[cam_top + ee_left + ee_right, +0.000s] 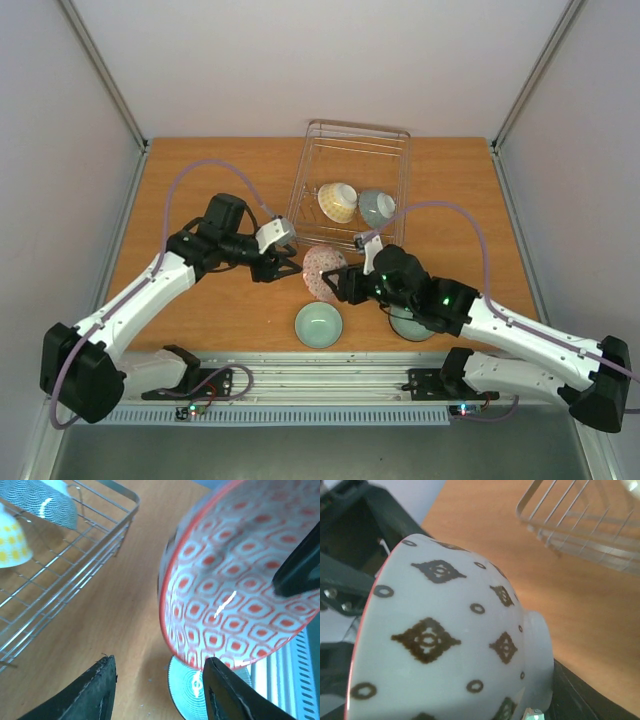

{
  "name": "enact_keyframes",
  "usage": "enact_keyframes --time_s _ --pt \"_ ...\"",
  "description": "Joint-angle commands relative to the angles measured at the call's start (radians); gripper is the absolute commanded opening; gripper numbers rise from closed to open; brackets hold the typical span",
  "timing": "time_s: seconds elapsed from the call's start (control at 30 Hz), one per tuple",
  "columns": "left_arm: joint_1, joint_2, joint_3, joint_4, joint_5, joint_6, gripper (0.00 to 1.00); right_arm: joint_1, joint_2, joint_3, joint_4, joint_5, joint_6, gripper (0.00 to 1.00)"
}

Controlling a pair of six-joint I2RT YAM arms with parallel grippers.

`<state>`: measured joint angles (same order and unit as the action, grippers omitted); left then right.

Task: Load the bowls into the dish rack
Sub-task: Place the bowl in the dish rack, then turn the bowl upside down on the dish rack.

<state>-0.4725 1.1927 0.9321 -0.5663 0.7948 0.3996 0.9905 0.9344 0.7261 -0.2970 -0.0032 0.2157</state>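
The step in hand, as I judge it, is to bring the red-patterned bowl (322, 270) into the dish rack (355, 155), which lies at 12 o'clock from it on the worktop (200, 180). The bowl is in the air, tipped on its edge, between the two arms. Its red inside faces the left pincer (288, 266) at 9 o'clock. Its white outside with dark diamond marks faces the right pincer (338, 278) at 3 o'clock.

To do this well, the left arm should first draw away toward 9 o'clock, so that the bowl has a free way. Then the right arm should carry the bowl on its edge over the wire wall and lower it between the tines. A yellow bowl (337, 201) and a grey-blue bowl (376, 207) stand side by side in the rack's 6 o'clock half, so the new one must come down without a knock against them. The 12 o'clock part shows no bowl. The grip should open only when the rim sits in the wires.

The left pincer is open: its fingers (97, 690) stand apart with nothing between them, and I cannot tell if one tip touches the rim. The right pincer is clamped on the bowl's wall, one finger inside and one outside near the foot. A celadon bowl (318, 325) waits at 6 o'clock from the held one, and a half-hidden bowl (410, 328) lies under the right arm.
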Motion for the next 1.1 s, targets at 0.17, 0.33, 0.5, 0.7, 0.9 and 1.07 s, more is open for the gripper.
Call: enact_keyframes --time_s 0.17,0.33,0.5,0.7,0.9,1.07 --pt "0.002 -0.036 -0.033 0.155 -0.208 -0.089 0.50 0.005 0.170 0.296 -0.219 0.373 -0.197 0.01" --pt "0.002 -0.040 -0.039 0.180 -0.274 -0.106 0.50 -0.002 0.322 0.439 -0.249 0.489 -0.285 0.01" --pt "0.002 -0.061 -0.051 0.212 -0.337 -0.122 0.50 -0.015 0.494 0.607 -0.299 0.648 -0.361 0.01" --pt "0.002 -0.074 -0.054 0.216 -0.357 -0.127 0.51 -0.049 0.619 0.728 -0.299 0.693 -0.432 0.01" --pt "0.002 -0.067 -0.055 0.214 -0.348 -0.124 0.51 -0.069 0.649 0.766 -0.297 0.683 -0.457 0.01" --pt "0.002 -0.055 -0.052 0.211 -0.346 -0.124 0.51 -0.094 0.667 0.775 -0.294 0.673 -0.476 0.01"
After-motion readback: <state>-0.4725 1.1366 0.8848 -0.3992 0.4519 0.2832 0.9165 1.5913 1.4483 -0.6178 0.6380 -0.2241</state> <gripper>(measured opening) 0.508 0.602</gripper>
